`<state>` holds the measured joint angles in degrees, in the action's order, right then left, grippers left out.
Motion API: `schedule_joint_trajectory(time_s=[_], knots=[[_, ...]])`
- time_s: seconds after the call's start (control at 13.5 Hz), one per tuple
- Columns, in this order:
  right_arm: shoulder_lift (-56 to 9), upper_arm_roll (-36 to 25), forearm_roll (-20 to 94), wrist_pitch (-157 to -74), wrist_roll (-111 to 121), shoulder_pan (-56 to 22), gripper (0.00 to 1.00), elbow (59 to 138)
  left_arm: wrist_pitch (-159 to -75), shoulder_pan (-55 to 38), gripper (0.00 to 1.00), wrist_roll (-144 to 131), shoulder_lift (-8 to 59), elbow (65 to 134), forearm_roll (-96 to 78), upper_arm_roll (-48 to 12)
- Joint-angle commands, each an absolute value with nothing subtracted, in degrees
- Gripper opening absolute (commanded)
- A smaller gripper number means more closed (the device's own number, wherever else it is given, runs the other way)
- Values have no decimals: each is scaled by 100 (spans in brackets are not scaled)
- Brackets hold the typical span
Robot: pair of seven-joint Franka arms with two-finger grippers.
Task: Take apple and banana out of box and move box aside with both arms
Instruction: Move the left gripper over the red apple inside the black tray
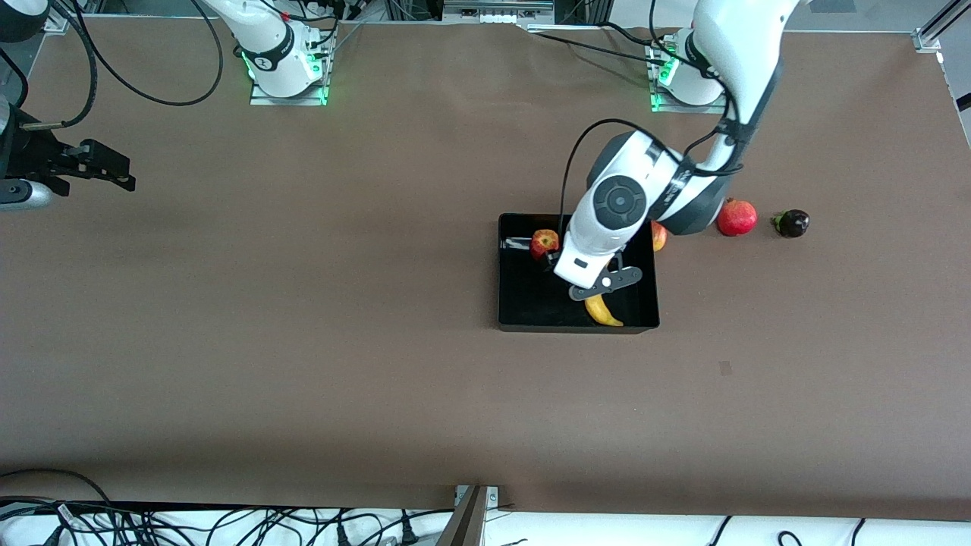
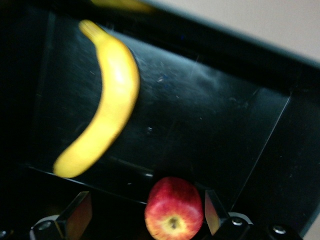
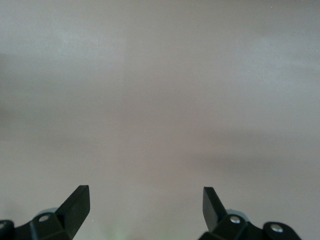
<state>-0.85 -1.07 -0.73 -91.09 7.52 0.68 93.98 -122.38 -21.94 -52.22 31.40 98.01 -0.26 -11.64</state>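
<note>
The black box point(image 1: 523, 303) lies mid-table, toward the left arm's end. Inside it are the red apple point(image 1: 544, 243), at the corner farthest from the front camera, and the yellow banana point(image 1: 601, 310), by the nearest wall. My left gripper point(image 1: 551, 262) is above the box, open. The apple point(image 2: 174, 207) rests on the box floor point(image 2: 210, 115) below its fingers. The banana point(image 2: 107, 105) lies apart from them. My right gripper point(image 1: 114, 171) waits open over bare table at the right arm's end, nothing between its fingers point(image 3: 77, 205).
A red pomegranate point(image 1: 736, 217) and a small dark fruit point(image 1: 791, 223) sit on the table beside the box, toward the left arm's end. A red-yellow mango point(image 1: 659, 236) shows partly under the left arm, against the box wall.
</note>
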Motion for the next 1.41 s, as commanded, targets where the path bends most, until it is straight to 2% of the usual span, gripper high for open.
schedule_joint_trajectory(time_s=[0.0, 0.22, 1.11, 1.19, 1.33], knots=[[-97, -149, 9, -9018, 826, 53, 100, 9316, -12497, -2215, 100, -5484, 3435, 9765, 9, -1283], [-97, -149, 9, -9026, 826, 53, 100, 9308, -12638, -2215, 100, -5607, 3621, 9773, 9, -1379], [-97, -141, 9, -9026, 826, 53, 100, 9308, -13016, -2180, 100, -6293, 3639, 10353, 18, -1748], [-105, -132, 9, -9026, 817, 44, 100, 9308, -13051, -2171, 86, -6293, 3647, 10371, 18, -1749], [-97, -141, 9, -9026, 826, 53, 100, 9308, -13069, -2171, 24, -6284, 3656, 10441, 26, -1758]])
